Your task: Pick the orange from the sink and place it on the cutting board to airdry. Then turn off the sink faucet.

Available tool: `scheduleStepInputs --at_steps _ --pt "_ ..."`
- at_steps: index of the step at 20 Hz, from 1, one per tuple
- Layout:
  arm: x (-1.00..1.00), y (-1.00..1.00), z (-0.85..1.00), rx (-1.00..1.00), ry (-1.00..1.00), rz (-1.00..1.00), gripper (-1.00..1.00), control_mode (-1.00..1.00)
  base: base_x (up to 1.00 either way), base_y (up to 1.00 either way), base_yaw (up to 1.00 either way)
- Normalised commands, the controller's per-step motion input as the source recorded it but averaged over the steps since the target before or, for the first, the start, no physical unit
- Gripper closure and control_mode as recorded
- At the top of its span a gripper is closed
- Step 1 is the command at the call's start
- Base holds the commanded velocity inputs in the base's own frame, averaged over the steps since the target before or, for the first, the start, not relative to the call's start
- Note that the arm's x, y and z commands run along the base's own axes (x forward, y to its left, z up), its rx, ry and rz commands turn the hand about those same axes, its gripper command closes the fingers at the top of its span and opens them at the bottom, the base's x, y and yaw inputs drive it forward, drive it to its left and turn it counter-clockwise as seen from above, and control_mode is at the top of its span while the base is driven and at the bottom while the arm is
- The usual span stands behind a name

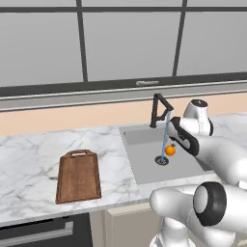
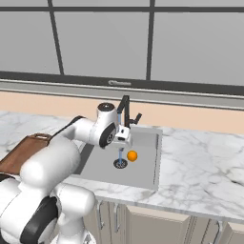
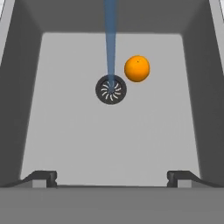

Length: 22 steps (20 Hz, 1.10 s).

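Observation:
The orange (image 3: 137, 68) lies on the floor of the grey sink (image 3: 109, 140), just beside the round dark drain (image 3: 111, 89). A blue stream of water falls from the black sink faucet (image 1: 159, 109) onto the drain. My gripper (image 3: 111, 178) hangs open above the basin, looking down into it, with nothing between its widely spread fingertips (image 3: 43, 178). In the right base view the gripper (image 2: 124, 136) sits just in front of the faucet (image 2: 126, 110), above and left of the orange (image 2: 132, 155). The dark brown cutting board (image 1: 78, 177) lies bare on the marble, left of the sink (image 1: 144, 166).
White marble counter (image 1: 29, 159) runs on both sides of the basin. A peach backsplash and a window sill stand behind the faucet. My own arm reaches over the sink's right rim in the left base view.

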Motion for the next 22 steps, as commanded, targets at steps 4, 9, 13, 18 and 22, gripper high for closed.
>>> scheduleStepInputs --at_steps 4,9,13,18,22 --pt "0.31 -0.11 -0.18 0.0 0.03 0.0 -1.0 -1.0 0.0 0.0 0.0" --pt "0.35 -0.21 -0.16 0.01 0.04 0.0 -1.0 -1.0 0.0 0.0 0.0" --pt "0.32 -0.14 -0.15 0.01 0.03 0.0 -1.0 -1.0 0.0 0.0 0.0" --pt "0.24 -0.03 -0.16 0.01 0.0 0.0 -1.0 -1.0 0.0 0.0 0.0" --pt "0.23 0.0 -0.28 0.0 0.0 0.0 -1.0 -1.0 0.0 0.0 0.0"
